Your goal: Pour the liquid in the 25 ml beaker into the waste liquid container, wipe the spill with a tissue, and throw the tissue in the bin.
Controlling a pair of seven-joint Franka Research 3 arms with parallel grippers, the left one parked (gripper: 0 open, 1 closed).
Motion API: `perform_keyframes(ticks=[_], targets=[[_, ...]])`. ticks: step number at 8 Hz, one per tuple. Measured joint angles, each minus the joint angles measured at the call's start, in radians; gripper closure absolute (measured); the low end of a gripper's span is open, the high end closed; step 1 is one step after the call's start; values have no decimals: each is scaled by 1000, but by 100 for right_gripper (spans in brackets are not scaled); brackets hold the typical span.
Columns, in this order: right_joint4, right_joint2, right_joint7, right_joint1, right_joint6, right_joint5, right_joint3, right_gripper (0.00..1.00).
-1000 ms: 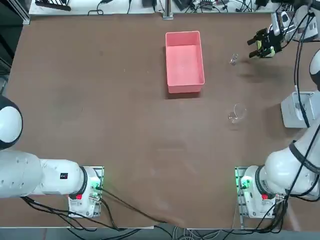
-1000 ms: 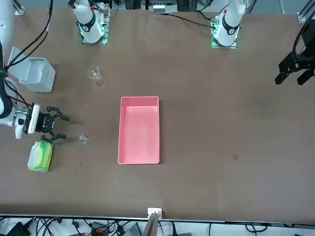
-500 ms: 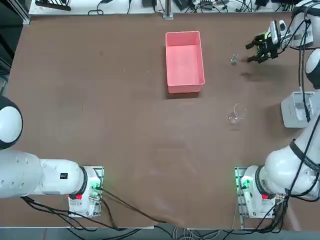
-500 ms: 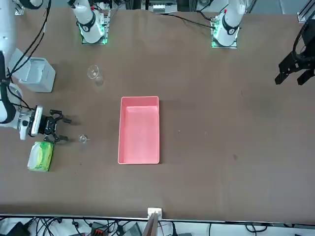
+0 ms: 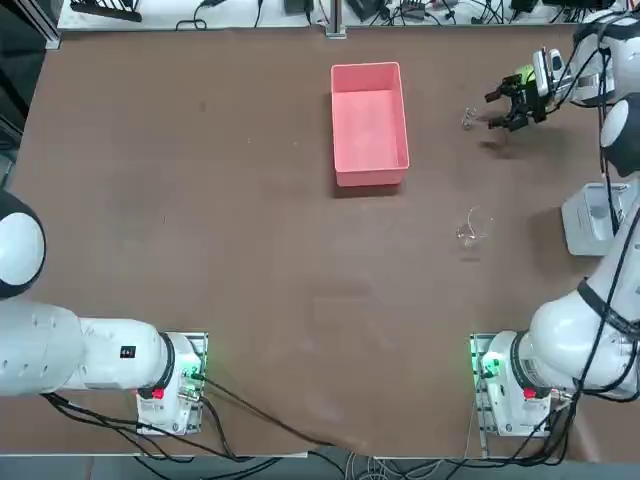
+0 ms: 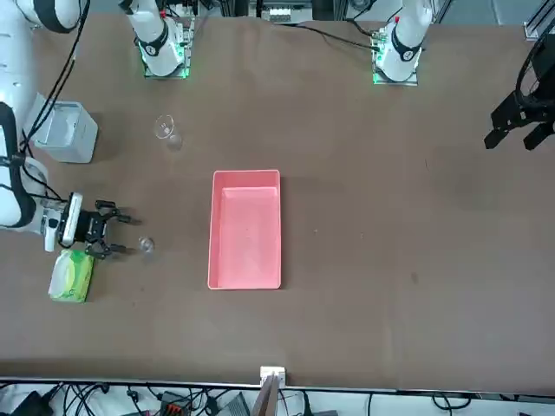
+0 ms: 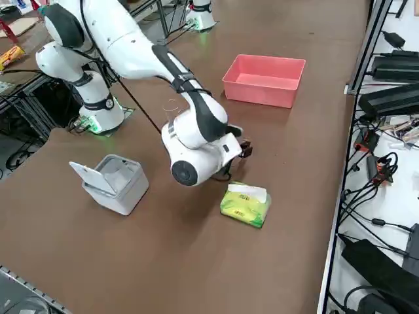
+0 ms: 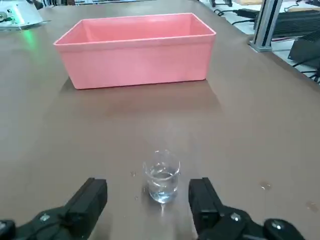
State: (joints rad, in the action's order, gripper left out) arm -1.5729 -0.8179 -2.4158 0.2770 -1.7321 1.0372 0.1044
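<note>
The 25 ml beaker (image 8: 161, 176), tiny and clear with a little liquid in it, stands on the brown table (image 5: 250, 250) to the right of the pink waste liquid container (image 5: 369, 122). My right gripper (image 8: 148, 187) is low over the table and open. The beaker (image 5: 468, 119) stands just ahead of the gap between the black fingers (image 8: 92, 197), untouched. The front view shows the gripper (image 6: 117, 236) beside the beaker (image 6: 146, 246). No loose tissue is in view; only a white sheet pokes out of the green tissue pack (image 7: 245, 204). A few small drops (image 8: 265, 186) lie near the beaker.
A larger clear beaker (image 5: 473, 228) stands nearer the arm bases. The white bin (image 5: 595, 220) with its lid raised sits at the table's right edge. The tissue pack (image 6: 71, 276) lies just behind my wrist. The far table edge is close behind it.
My right gripper has come lower near the tiny beaker, staying open. The beaker and the other things have not moved.
</note>
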Motion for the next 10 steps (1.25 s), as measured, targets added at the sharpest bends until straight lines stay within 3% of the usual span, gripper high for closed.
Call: perform_keyframes(ticks=[4, 7, 10], targets=[[87, -87, -31, 0, 15, 19, -9, 0], [116, -115, -32, -2, 15, 19, -35, 0], [122, -127, -45, -2, 16, 19, -38, 0]])
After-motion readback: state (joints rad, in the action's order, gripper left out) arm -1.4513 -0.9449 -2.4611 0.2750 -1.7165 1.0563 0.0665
